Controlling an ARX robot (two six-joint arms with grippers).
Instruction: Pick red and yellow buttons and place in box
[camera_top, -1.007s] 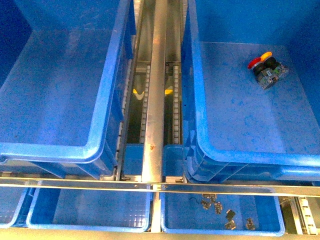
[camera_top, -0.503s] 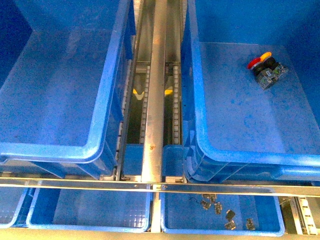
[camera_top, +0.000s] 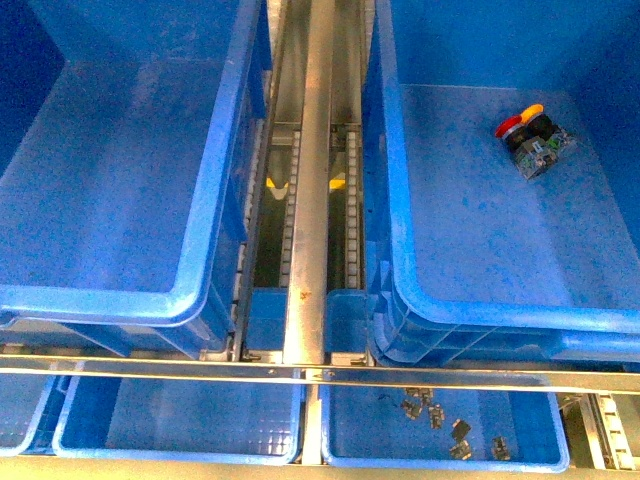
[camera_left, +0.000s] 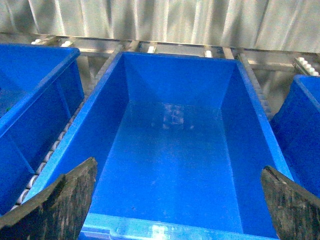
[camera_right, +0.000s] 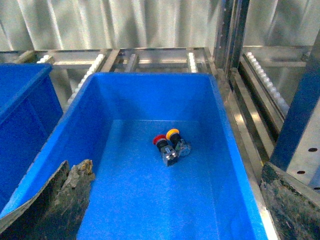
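Red & yellow buttons (camera_top: 533, 139) lie touching on the floor of the right box (camera_top: 480, 312), near its far end. Left box (camera_top: 130, 300) is bare inside. Left gripper (camera_left: 175, 200) hangs over it, jaws wide apart, holding nothing; right gripper (camera_right: 175, 200) likewise over the buttons. Looks about done, unless more come.

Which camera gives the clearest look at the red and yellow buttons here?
The right wrist view: the red and yellow buttons lie near the middle of the picture on the box floor, caps and bodies distinct. The front view shows them about as large, near the right bin's far corner. The left wrist view shows only an empty bin.
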